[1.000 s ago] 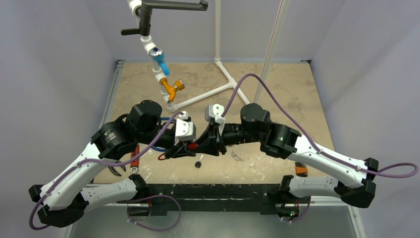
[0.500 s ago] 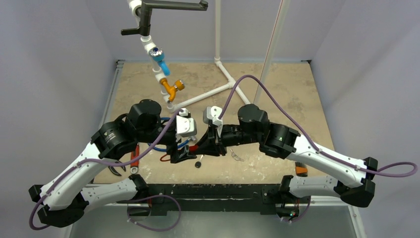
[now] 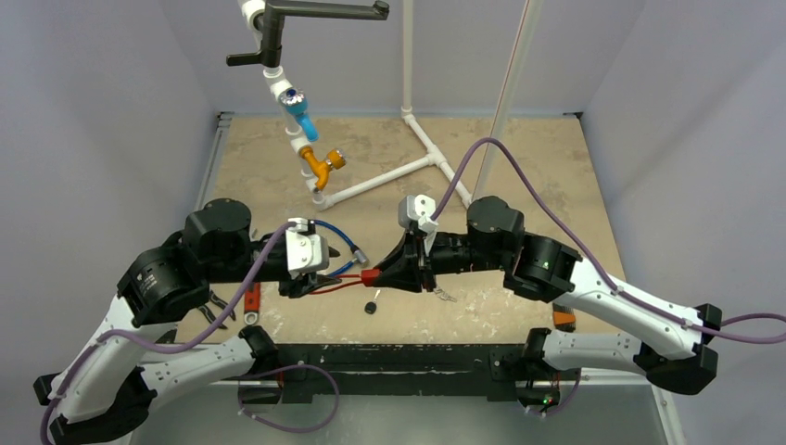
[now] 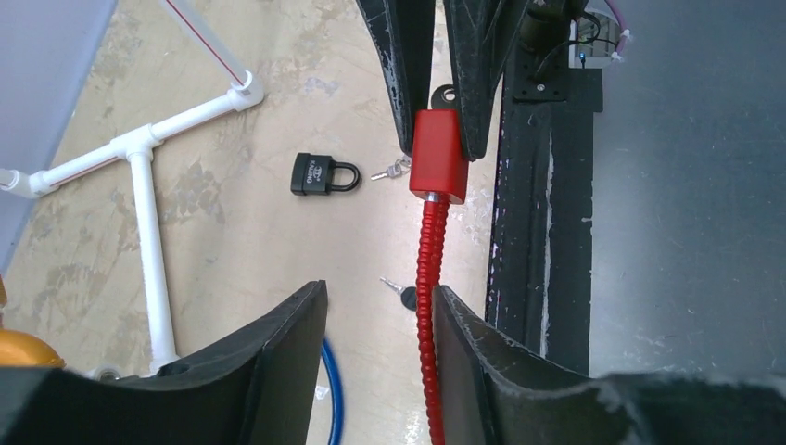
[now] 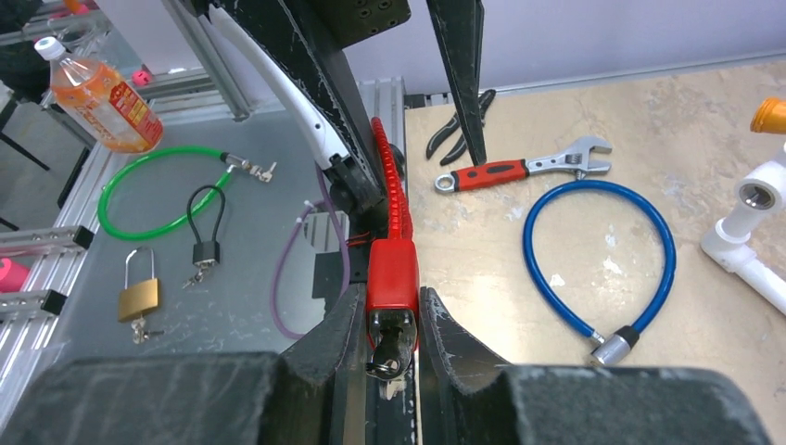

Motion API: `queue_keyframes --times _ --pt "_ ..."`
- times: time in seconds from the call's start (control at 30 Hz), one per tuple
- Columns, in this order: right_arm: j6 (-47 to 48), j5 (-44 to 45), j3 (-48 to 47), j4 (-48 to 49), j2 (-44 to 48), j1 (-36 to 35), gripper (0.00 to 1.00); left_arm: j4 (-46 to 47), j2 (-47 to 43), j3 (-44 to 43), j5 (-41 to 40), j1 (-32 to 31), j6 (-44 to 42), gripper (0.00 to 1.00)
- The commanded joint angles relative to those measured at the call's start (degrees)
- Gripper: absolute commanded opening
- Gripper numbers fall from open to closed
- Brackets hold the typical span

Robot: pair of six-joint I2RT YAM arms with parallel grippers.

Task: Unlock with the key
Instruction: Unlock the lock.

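A red cable lock has its body (image 5: 392, 269) clamped in my right gripper (image 5: 392, 295), which is shut on it. A key (image 5: 389, 357) with a ring sits in the keyhole at the body's near end. The lock's ribbed red cable (image 4: 424, 306) runs away to my left gripper (image 4: 378, 289). That gripper is open: the cable lies against one finger (image 4: 463, 343) and the other stands apart. From above, the red body (image 3: 370, 276) is held high over the table, between the two grippers.
A loose black-headed key (image 3: 371, 307) lies on the table below the lock. A small black padlock (image 4: 324, 174) with keys lies nearby. A blue cable lock (image 5: 602, 260), a red-handled wrench (image 5: 519, 170) and pliers (image 5: 459, 130) lie left. A white pipe frame (image 3: 389, 176) stands behind.
My left arm has drawn back to the left and its gripper has opened, sliding away from the lock body along the cable. The right gripper, still on the body, shifted slightly right.
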State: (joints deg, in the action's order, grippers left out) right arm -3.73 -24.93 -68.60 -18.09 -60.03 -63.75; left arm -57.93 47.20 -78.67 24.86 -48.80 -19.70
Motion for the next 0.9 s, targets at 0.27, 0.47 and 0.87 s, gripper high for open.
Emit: queue_keyframes --times 0.27,0.47,0.87 --pt "-3.11 0.68 2.31 9.37 0.11 -0.15 0.00 2.57 1.32 -0.29 3.38 0.26 1.14 0.45" --pt "-6.07 4.40 7.00 16.59 2.16 -0.17 0.00 2.73 1.23 0.45 3.07 0.53 1.05 0.00" --pt "-5.04 -1.62 0.92 7.00 -3.34 -0.16 0.27 -0.13 2.94 -2.88 4.38 0.69 -6.06 0.00"
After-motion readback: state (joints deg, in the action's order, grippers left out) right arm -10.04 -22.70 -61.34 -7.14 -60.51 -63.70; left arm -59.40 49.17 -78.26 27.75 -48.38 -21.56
